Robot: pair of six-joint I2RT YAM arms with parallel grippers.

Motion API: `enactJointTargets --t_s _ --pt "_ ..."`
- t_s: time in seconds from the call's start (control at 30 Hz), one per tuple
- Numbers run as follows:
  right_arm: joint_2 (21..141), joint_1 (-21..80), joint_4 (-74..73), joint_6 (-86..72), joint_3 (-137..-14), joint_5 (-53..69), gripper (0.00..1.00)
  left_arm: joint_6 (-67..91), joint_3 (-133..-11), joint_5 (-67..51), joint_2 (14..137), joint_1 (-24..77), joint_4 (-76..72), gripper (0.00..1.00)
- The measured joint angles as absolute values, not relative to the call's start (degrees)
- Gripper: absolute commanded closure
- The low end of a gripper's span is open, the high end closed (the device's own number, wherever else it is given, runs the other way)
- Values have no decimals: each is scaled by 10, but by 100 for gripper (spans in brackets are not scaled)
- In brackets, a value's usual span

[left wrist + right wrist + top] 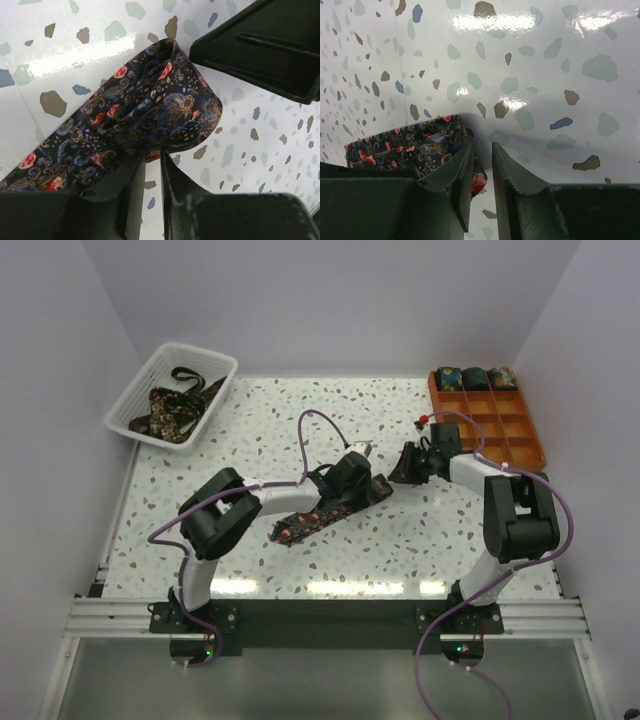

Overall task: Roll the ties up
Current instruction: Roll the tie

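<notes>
A dark paisley tie (310, 520) lies diagonally across the table's middle, and its right end is folded into a loose roll (165, 105). My left gripper (368, 483) sits over that end. In the left wrist view its jaws (152, 152) stand close together at the roll's lower edge. My right gripper (402, 468) is just right of the roll, touching the table. In the right wrist view its jaws (481, 146) stand a narrow gap apart. The tie (405, 147) lies beside and under its left finger, and only a red edge peeks into the gap.
A white mesh basket (203, 349) at the back left holds several loose ties (175, 405). An orange gridded tray (500, 430) at the back right has three rolled ties (475, 378) in its far row. The right gripper's body (260, 45) looms beside the roll.
</notes>
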State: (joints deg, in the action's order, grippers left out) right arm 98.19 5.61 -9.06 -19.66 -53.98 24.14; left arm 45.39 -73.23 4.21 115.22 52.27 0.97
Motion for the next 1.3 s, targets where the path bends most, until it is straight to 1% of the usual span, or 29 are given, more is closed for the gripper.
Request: enactJointTargets --t_s 0.5,0.87,1.0,1.07,1.3 --pt "961 70 -99 -188 -539 294 77 454 -697 47 1140 509 10 77" --pt "937 100 -112 -185 -539 298 76 454 -689 50 1128 505 15 77" --pt "937 109 -114 -185 -539 298 76 454 -686 52 1122 504 16 78" --pt "937 113 -115 -185 -539 298 76 455 -686 52 1122 503 19 80" --pt "937 129 -121 -185 -539 296 76 455 -686 52 1122 503 25 81"
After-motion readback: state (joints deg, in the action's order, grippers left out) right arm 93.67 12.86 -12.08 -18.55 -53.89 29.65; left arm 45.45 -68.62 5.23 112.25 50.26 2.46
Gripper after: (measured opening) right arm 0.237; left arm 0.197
